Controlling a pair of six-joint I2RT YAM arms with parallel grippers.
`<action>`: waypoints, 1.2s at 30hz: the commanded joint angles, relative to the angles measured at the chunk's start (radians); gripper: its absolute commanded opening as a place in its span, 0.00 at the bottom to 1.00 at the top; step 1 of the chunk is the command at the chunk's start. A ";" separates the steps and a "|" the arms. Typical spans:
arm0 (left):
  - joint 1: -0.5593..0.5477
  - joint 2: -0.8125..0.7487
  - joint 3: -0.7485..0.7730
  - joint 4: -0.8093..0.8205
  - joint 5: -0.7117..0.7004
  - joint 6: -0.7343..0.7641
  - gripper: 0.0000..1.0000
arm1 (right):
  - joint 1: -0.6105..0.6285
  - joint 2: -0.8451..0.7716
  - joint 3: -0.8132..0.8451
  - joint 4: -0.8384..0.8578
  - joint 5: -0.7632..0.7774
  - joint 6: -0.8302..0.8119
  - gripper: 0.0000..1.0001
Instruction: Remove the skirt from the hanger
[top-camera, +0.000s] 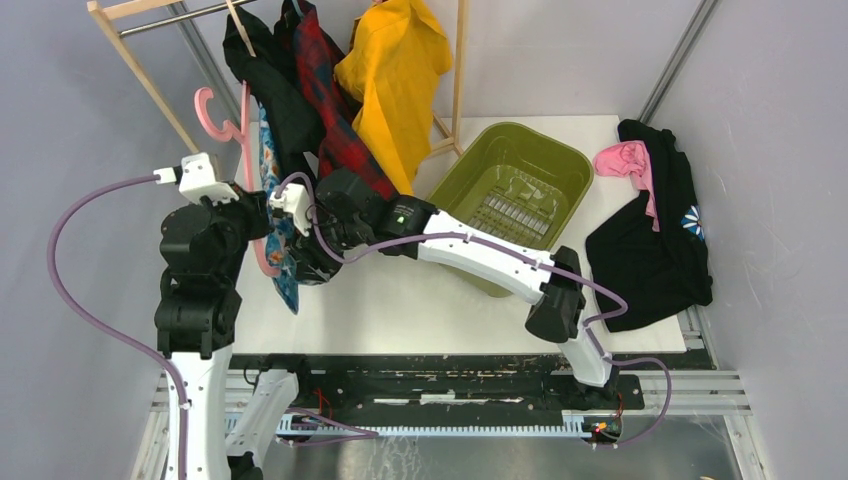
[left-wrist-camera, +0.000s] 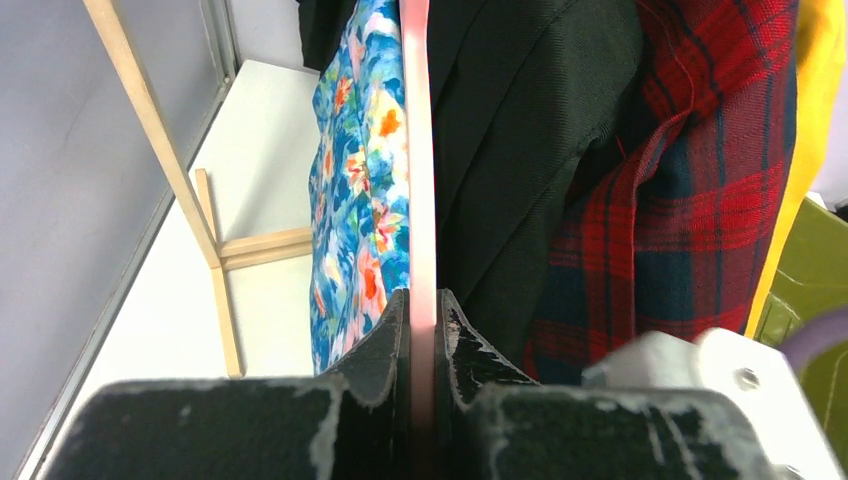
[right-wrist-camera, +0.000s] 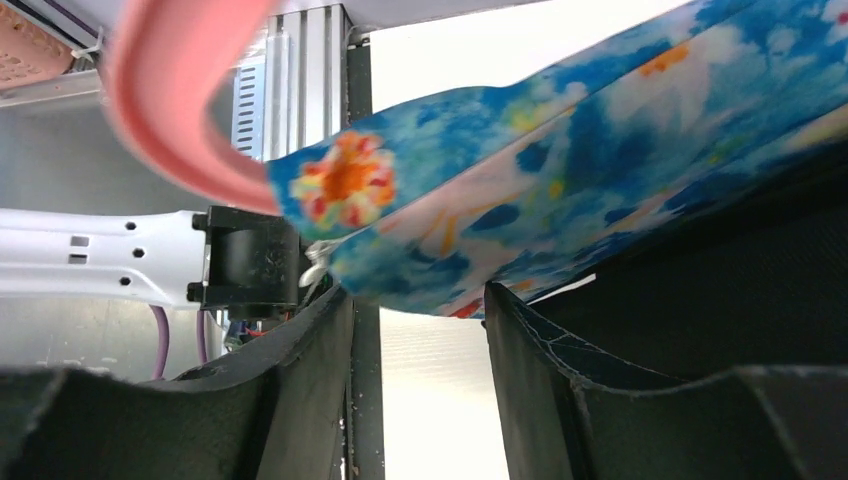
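Note:
The pink hanger (top-camera: 244, 150) is held off the rack at the left, with the blue floral skirt (top-camera: 271, 165) draped along it. My left gripper (top-camera: 258, 218) is shut on the hanger's bar; in the left wrist view the bar (left-wrist-camera: 420, 150) runs straight up from the closed left gripper (left-wrist-camera: 423, 305), with the skirt (left-wrist-camera: 360, 200) to its left. My right gripper (top-camera: 303, 258) is at the skirt's lower end. In the right wrist view it stands open (right-wrist-camera: 420, 300), the skirt's (right-wrist-camera: 560, 190) edge just beyond its fingertips and the hanger's (right-wrist-camera: 170, 90) curved end at upper left. Nothing lies between its fingers.
A wooden rack (top-camera: 460, 70) at the back carries a black garment (top-camera: 285, 95), a red plaid one (top-camera: 335, 110) and a yellow one (top-camera: 395, 70), all close behind the skirt. A green basket (top-camera: 565, 160) sits centre right. Black (top-camera: 650, 250) and pink (top-camera: 625, 160) clothes lie at far right.

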 joint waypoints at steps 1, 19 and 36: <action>-0.006 -0.028 0.053 0.066 0.054 -0.048 0.03 | 0.004 0.024 0.022 0.090 0.006 0.056 0.56; -0.005 -0.054 0.028 0.055 0.041 -0.034 0.03 | -0.005 0.035 0.048 0.043 0.300 0.081 0.01; -0.007 -0.043 -0.052 0.111 -0.042 0.037 0.03 | -0.011 -0.545 -0.350 0.268 1.089 -0.192 0.01</action>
